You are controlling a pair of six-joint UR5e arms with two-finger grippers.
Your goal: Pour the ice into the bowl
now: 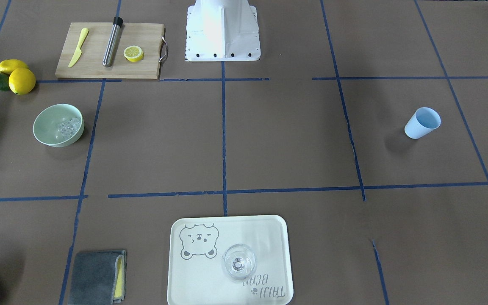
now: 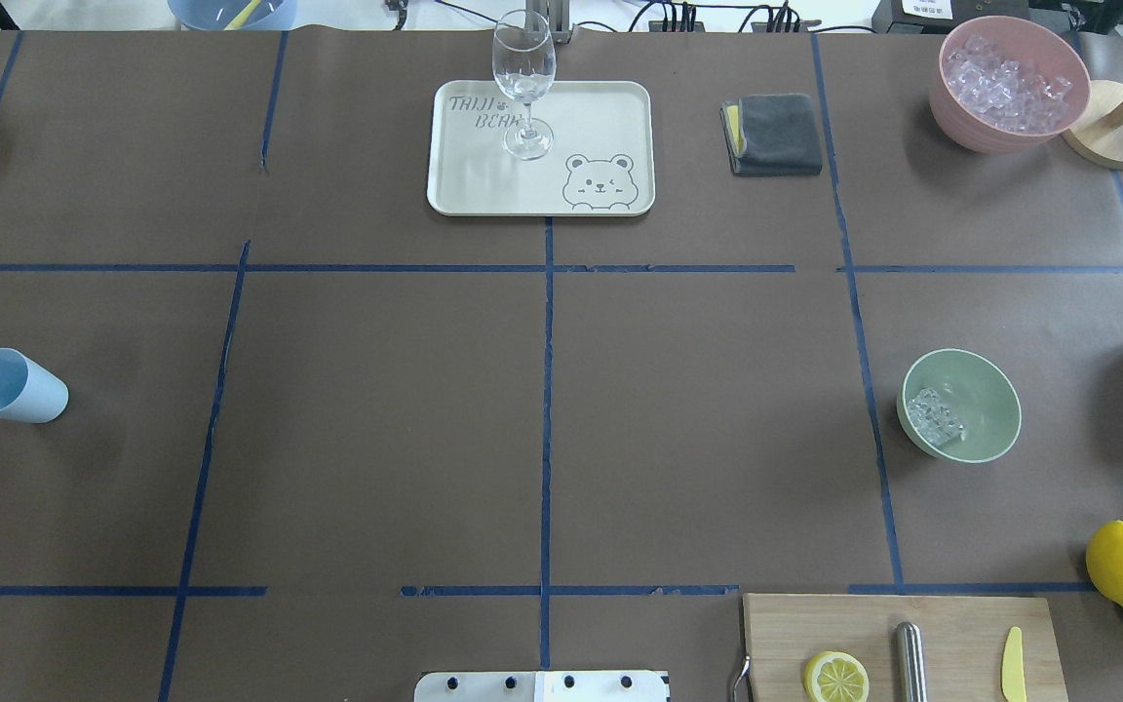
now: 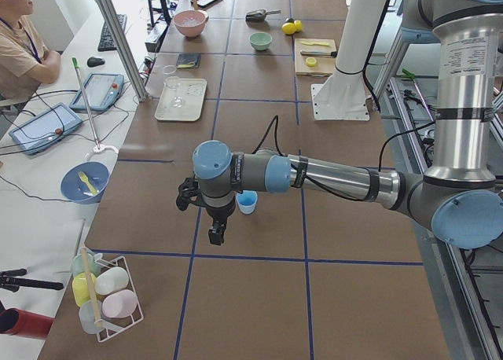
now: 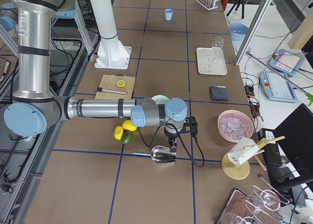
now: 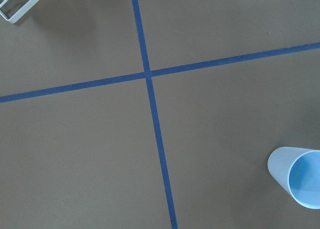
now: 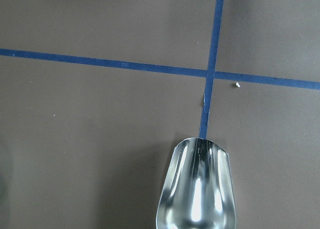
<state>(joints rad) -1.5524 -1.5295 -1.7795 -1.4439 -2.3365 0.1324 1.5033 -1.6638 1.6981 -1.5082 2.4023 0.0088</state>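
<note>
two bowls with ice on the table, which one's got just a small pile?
The pale mint-green bowl: a small cluster of ice sits against one side, most of its floor bare. The pink bowl is filled nearly to its rim.

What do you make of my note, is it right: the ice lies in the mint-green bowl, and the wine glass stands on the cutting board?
Not quite. The ice does lie in the mint-green bowl, but the wine glass stands on the cream bear tray, not on the cutting board. The overhead exterior view shows this.
</note>
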